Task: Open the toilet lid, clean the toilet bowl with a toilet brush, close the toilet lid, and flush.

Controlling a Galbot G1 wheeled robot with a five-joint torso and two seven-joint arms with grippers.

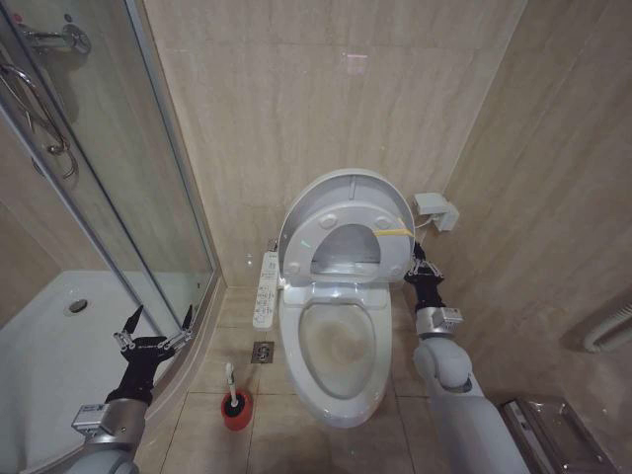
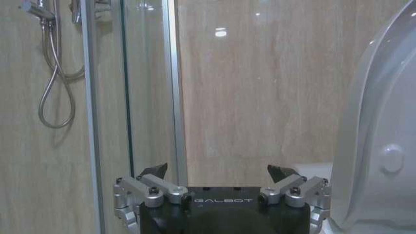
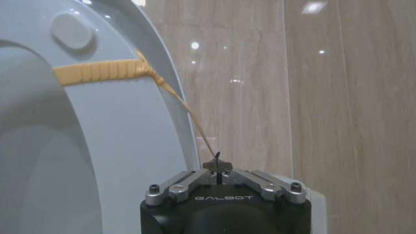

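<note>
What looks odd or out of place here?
The bowl is stained yellowish-brown inside. A yellow strap is tied around the raised seat ring, and the right end effector is shut on its loose end. The brush stands in its red holder, untouched.

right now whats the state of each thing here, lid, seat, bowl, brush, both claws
toilet lid: raised
seat ring: raised with the lid
toilet bowl: uncovered, inside stained brownish
toilet brush: standing in its red holder on the floor
left claw: open, empty
right claw: shut on the yellow strap
</note>
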